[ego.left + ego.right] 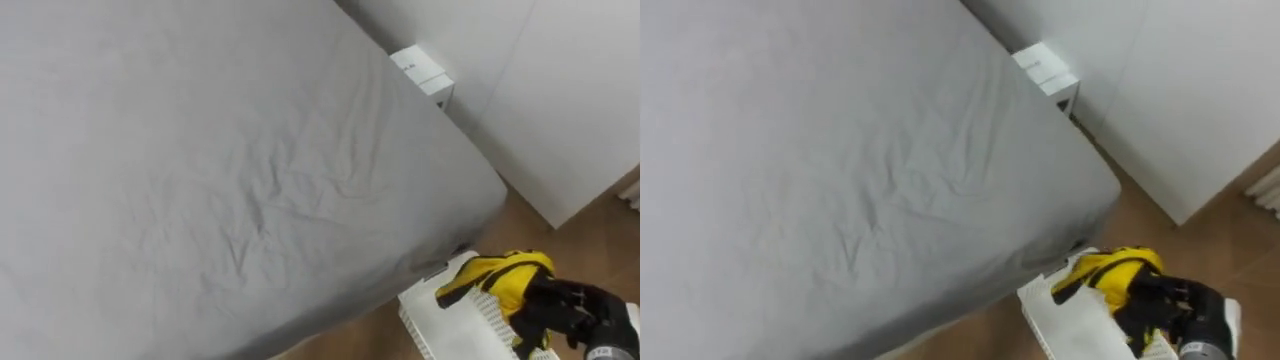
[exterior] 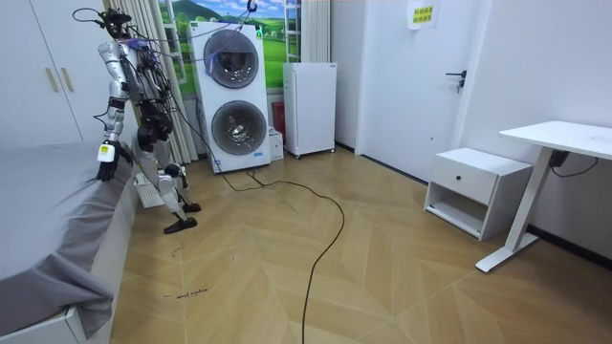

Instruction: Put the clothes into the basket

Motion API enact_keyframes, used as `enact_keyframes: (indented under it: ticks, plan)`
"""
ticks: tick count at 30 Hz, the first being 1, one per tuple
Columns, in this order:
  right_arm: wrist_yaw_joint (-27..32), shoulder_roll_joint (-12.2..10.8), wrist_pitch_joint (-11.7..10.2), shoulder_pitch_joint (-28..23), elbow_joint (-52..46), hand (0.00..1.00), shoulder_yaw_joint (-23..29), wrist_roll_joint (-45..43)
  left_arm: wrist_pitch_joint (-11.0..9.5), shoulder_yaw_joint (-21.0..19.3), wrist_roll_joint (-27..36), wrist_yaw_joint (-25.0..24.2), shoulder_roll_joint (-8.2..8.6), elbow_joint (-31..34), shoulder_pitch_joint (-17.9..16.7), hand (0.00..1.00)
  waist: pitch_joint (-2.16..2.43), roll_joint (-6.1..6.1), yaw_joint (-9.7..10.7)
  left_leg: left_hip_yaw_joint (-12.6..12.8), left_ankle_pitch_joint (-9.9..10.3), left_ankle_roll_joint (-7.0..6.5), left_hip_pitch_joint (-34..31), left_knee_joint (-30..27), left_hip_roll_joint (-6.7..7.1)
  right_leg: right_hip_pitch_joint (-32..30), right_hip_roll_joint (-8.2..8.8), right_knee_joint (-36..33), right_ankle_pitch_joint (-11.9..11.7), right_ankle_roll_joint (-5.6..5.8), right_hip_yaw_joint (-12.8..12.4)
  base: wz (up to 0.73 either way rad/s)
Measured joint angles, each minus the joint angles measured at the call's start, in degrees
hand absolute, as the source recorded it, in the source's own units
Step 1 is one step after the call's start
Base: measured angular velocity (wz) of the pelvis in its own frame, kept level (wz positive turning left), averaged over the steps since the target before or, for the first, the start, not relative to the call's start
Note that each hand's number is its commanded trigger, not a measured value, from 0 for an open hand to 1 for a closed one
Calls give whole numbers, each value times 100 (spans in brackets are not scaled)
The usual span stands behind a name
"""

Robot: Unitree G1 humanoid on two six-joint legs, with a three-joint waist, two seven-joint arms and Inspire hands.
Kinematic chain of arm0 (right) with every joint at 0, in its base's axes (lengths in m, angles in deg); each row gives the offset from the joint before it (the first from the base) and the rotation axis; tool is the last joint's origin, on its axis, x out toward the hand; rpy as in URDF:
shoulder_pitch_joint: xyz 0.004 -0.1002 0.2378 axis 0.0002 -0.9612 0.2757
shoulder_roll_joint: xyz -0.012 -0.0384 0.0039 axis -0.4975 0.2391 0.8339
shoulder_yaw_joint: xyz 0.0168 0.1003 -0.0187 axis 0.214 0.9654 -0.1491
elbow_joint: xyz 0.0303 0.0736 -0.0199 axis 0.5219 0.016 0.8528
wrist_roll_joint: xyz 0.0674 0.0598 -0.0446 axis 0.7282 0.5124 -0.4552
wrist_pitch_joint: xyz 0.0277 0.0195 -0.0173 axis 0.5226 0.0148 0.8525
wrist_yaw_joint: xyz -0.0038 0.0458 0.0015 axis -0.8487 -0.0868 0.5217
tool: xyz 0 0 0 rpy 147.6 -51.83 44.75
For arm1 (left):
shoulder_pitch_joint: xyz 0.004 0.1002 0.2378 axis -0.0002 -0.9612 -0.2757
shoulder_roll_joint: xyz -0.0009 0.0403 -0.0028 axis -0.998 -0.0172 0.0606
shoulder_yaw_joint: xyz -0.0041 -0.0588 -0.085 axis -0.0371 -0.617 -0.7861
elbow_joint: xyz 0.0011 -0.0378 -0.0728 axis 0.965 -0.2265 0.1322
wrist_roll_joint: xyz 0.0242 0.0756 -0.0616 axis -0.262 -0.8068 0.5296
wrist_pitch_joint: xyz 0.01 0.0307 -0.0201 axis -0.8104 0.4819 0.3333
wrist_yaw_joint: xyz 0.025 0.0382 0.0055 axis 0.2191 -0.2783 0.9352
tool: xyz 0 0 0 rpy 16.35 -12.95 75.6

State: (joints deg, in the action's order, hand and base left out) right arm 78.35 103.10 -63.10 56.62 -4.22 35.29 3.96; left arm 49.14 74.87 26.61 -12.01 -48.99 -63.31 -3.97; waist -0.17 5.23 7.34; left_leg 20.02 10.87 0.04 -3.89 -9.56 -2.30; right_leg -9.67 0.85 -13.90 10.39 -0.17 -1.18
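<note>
A yellow garment (image 1: 505, 278) hangs bunched over the white basket (image 1: 450, 322), which stands on the wooden floor against the bed's side at the lower right. My right hand (image 1: 572, 312), black, comes in from the lower right and is shut on the garment's right end. The cloth's left end droops onto the basket's rim. The same hand (image 1: 1168, 306), garment (image 1: 1108, 272) and basket (image 1: 1060, 322) show in the right eye view. In the room view I stand at the bed's far corner by the washers, and one hand (image 2: 103, 170) hangs low at the bed's edge.
A grey-sheeted bed (image 1: 220, 170) spreads across the left and middle. A small white nightstand (image 1: 425, 72) sits behind its far corner against white wardrobe doors (image 1: 560, 110). In the room view, stacked washers (image 2: 229, 96) stand right behind me.
</note>
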Motion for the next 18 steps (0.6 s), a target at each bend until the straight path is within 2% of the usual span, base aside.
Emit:
enact_keyframes:
  ticks: [6,13,14,15,16,17,18]
  plan:
    - [-167,-156,-78,80,505,100,-341,5,-133,288,156,221,15,-182,167,0,-2,31,-151,-16,-1,1,-178,22,-4,-143,-3,2,0,-1,37,0]
    - [-233,-394,-242,512,1517,100,-550,20,-224,313,378,231,15,-278,321,0,-29,-6,-156,-181,-2,1,-262,16,2,-148,13,37,0,-1,182,12]
    - [-252,-393,-254,550,1640,84,-583,30,-277,313,376,224,15,-317,334,0,-30,-3,-155,-194,-3,-1,-271,16,4,-151,17,45,0,-2,203,11]
    - [-253,-388,-266,562,1732,54,-583,64,-306,354,373,219,6,-350,372,0,-26,15,-151,-223,-11,-11,-296,13,6,-161,26,71,-3,-5,250,14]
    - [-252,-381,-285,570,1801,12,-583,74,-308,386,372,218,1,-358,394,0,-29,16,-154,-236,-14,-13,-308,13,6,-166,31,105,-12,-12,284,17]
    - [-250,-373,-289,577,1890,0,-581,81,-335,407,370,210,-10,-376,430,0,-27,22,-172,-274,-23,-17,-344,7,7,-175,35,132,-23,-14,309,11]
    - [-249,-370,-302,583,1953,0,-580,82,-371,407,370,202,-16,-385,435,0,-30,24,-190,-283,-26,-17,-365,7,9,-200,36,129,-23,-14,311,5]
